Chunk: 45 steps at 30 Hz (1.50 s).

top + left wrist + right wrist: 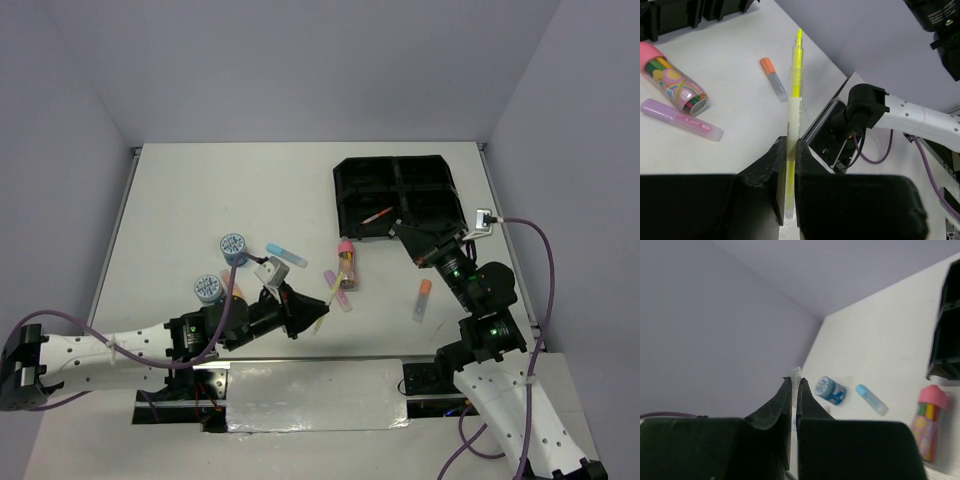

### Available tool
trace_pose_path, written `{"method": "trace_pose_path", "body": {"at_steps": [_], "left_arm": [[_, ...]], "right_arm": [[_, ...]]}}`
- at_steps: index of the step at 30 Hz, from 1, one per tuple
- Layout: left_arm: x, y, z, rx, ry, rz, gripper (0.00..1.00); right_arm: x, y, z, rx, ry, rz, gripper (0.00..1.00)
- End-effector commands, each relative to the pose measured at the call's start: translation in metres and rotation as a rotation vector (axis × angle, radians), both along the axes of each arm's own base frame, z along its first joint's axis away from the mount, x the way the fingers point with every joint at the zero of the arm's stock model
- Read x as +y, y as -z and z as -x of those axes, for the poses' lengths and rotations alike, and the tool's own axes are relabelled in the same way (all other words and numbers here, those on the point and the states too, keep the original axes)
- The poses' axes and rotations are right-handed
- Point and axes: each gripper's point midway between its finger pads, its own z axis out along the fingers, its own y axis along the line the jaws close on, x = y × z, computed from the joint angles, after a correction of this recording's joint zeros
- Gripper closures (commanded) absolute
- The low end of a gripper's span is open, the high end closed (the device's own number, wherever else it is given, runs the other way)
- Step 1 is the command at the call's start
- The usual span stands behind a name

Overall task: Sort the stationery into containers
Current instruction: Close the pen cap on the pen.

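White table (200,190), lilac-grey walls on three sides. Black tray (420,180) sits far right, 4 compartments, w/ a thin orange pen (377,215) lying in the near-left one. The right gripper (794,385) is at the tray's near edge, fingers almost together w/ only a slit between; can't tell if anything is pinched. The left gripper (789,146) is clamped on the yellow pen (795,90), held off the table, tip pointing away from the wrist (print on the barrel too small to read).

Loose on the table: pink-capped tube of coloured pencils (347,262) mid-table w/ a colourful cartoon label, two blue-white tape rolls (233,247) (208,289) to the left, blue marker (286,254) between rolls and pencil tube, purple marker (337,290) just beside the pencil tube, orange marker (423,299) apart on the right.
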Motion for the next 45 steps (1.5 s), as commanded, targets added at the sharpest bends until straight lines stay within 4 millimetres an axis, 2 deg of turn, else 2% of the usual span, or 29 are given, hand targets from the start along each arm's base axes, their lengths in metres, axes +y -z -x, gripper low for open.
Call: {"method": "trace_pose_path", "body": {"at_steps": [1, 3, 8, 14, 17, 26, 38, 45], "left_arm": [[0.001, -0.052, -0.001, -0.08, 0.0, 0.163, 1.0], [0.002, -0.06, -0.002, -0.082, -0.005, 0.205, 1.0], [-0.007, -0.078, -0.003, -0.081, -0.003, 0.272, 1.0], [-0.021, -0.093, -0.007, -0.102, 0.015, 0.303, 1.0], [-0.021, -0.094, -0.009, -0.102, 0.014, 0.308, 1.0], [-0.018, -0.089, -0.016, -0.089, 0.005, 0.313, 1.0], [-0.023, -0.084, -0.021, -0.08, 0.009, 0.313, 1.0], [-0.022, -0.084, -0.023, -0.077, 0.004, 0.319, 1.0]], "right_arm": [[0.001, -0.055, 0.014, -0.152, -0.032, -0.153, 1.0], [0.002, -0.056, 0.015, -0.167, -0.037, -0.18, 1.0], [0.023, -0.054, 0.021, -0.186, -0.107, -0.158, 1.0], [0.049, -0.062, 0.028, -0.215, -0.143, -0.145, 1.0], [0.059, -0.061, 0.029, -0.207, -0.171, -0.123, 1.0], [0.064, -0.047, 0.026, -0.186, -0.177, -0.119, 1.0], [0.08, -0.045, 0.034, -0.188, -0.254, -0.108, 1.0], [0.081, -0.043, 0.034, -0.183, -0.259, -0.099, 1.0]]}}
